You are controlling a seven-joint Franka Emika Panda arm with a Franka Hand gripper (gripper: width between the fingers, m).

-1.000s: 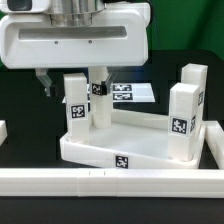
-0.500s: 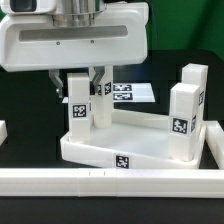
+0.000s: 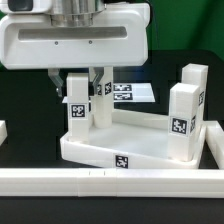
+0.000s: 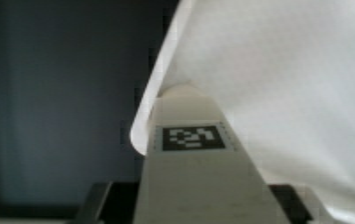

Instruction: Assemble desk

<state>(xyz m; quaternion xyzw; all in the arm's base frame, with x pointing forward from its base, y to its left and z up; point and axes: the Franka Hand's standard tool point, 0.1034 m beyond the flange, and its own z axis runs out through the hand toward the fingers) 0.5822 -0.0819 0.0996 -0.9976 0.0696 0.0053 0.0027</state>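
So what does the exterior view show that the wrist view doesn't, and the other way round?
Only the exterior view shows the whole scene: the tabletop, two upright legs on its right side, the marker board, the border rail and the gripper straddling a leg. Only the wrist view shows that leg's tag close up, from above. Both show this tagged leg.

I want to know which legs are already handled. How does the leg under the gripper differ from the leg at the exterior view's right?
The leg under the gripper stands between the gripper's fingers; the right leg stands free, with another leg close behind it. The first rises at the tabletop's left corner, the second at its front right corner. Both are white, square, upright, and carry a black-and-white tag.
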